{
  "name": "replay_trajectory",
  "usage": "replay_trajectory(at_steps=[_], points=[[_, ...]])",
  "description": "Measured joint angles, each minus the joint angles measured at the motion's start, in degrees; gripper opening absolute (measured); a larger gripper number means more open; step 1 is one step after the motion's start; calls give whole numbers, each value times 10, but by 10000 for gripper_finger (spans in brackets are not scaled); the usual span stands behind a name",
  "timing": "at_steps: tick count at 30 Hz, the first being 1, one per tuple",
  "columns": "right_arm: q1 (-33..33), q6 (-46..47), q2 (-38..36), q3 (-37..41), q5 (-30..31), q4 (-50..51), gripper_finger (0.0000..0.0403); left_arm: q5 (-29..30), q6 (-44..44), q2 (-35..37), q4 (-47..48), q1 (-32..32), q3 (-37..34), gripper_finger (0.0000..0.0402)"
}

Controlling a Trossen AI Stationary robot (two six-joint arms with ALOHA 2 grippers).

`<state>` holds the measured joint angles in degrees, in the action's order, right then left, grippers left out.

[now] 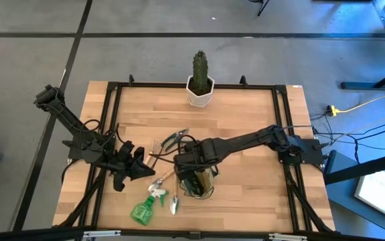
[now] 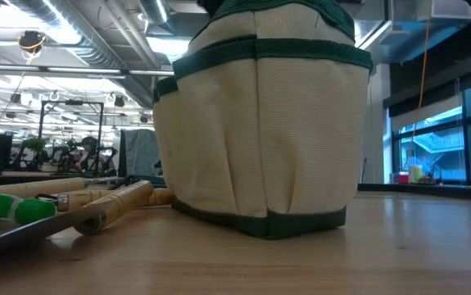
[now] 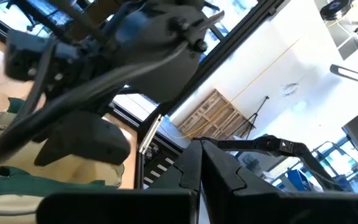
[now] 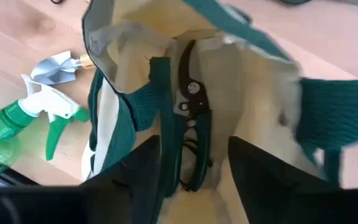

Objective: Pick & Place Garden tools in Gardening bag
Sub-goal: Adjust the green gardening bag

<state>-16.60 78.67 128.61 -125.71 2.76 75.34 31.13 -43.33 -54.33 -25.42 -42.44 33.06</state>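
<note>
Looking for brands, labels or writing, I found none that could be read on any thing in the four views.

From above, the right gripper [image 1: 193,175] hung over the gardening bag [image 1: 202,184] in the lower middle of the frame, and the dark arm covered most of the bag. In its wrist view the two dark fingers [image 4: 138,180] stood apart, open, above the mouth of the bag, with nothing between them. Inside the bag lay the pruning shears [image 4: 191,106], dark-handled; their lower end was in plain view.

The left gripper [image 1: 138,163] waited at the left of the bag, its jaws closed and empty. Its wrist view was partly filled by the dark right arm, but the room beyond was clear there.

On the table, the green spray bottle [image 1: 144,209] lay at the lower left of the bag, with a trowel [image 1: 174,201] just beside it. Another pair of shears [image 1: 173,139] lay above the bag. A cactus [image 1: 200,77] in a white pot stood at the upper middle.

In the low view the bag filled the centre, its top cut off by the frame, and wooden handles [image 2: 112,203] lay at its left.
</note>
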Motion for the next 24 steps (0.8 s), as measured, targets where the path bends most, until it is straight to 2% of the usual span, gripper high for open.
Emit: replay_trajectory(at_steps=[7, 24], points=[[0, -9, 4, 2, 0, -36, 165, -7, 0, 0, 0, -5, 0, 1], [0, -41, 23, -6, -30, -58, 163, -6, 2, 0, 4, -7, 0, 1]])
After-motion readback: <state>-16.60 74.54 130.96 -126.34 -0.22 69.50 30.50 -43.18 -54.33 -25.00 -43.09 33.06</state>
